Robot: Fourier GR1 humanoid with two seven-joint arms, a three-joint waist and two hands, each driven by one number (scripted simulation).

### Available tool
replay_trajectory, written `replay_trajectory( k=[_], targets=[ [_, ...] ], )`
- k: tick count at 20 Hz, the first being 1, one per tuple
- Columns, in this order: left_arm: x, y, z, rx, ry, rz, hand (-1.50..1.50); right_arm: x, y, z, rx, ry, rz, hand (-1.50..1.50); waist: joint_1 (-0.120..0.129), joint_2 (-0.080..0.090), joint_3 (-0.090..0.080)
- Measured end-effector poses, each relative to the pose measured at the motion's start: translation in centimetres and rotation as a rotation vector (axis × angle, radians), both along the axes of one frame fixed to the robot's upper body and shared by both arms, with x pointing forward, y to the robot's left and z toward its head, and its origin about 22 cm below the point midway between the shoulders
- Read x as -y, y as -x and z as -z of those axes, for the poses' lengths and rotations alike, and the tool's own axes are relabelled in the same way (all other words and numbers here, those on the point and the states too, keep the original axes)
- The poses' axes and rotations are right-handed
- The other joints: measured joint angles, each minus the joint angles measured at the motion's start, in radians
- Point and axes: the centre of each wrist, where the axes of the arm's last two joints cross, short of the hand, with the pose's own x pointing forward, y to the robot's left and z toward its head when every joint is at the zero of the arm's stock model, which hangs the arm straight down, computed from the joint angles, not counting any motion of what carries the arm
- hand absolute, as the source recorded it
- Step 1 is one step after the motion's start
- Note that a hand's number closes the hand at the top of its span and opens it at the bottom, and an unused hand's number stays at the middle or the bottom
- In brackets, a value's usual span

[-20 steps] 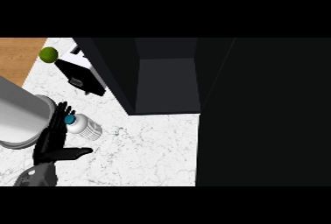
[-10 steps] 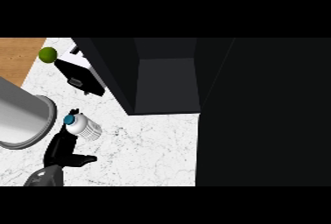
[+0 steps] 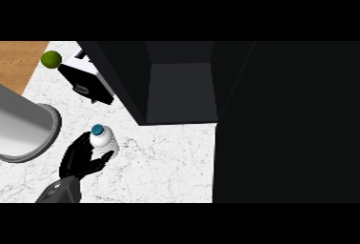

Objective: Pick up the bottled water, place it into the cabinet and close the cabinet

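My left hand [image 3: 81, 159] is curled round the bottle [image 3: 105, 144], which is upright at the left of the table [image 3: 169, 162], near the front of the open cabinet [image 3: 179, 93]. The right hand is out of view. I judge this the grasp step. I'd settle the thumb on the body below the cap [image 3: 97, 129], lift straight up, keep the bottle upright, and clear the cabinet's left wall going in.

Marbled stone counter [image 3: 169, 164], matt black cabinet [image 3: 180, 90]
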Motion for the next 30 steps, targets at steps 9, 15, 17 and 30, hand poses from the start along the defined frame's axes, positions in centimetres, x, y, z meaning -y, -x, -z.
replay_trajectory(
  k=[9, 15, 17, 30],
  targets=[
    [2.2, -0.4, 0.5, 0.03, 0.037, -0.014, 1.5, 0.0, 0.0, 0.1, 0.0, 0.005, 0.004, -1.5, 0.006, -0.002, 0.001],
    [5.3, 0.5, 1.5, 0.106, -0.017, -0.06, 1.5, -0.1, -0.2, 0.1, -0.002, 0.001, 0.016, -1.5, 0.022, -0.011, 0.01],
    [6.2, 0.6, 1.6, 0.117, -0.012, -0.057, 1.5, -0.1, 0.0, 0.1, -0.007, 0.001, 0.012, -1.5, 0.024, -0.013, 0.01],
    [12.2, -3.3, -1.5, 0.15, 0.079, 0.035, 1.5, -0.2, -0.2, 0.2, -0.006, -0.002, 0.012, -1.5, 0.025, -0.017, 0.005]
  ],
)
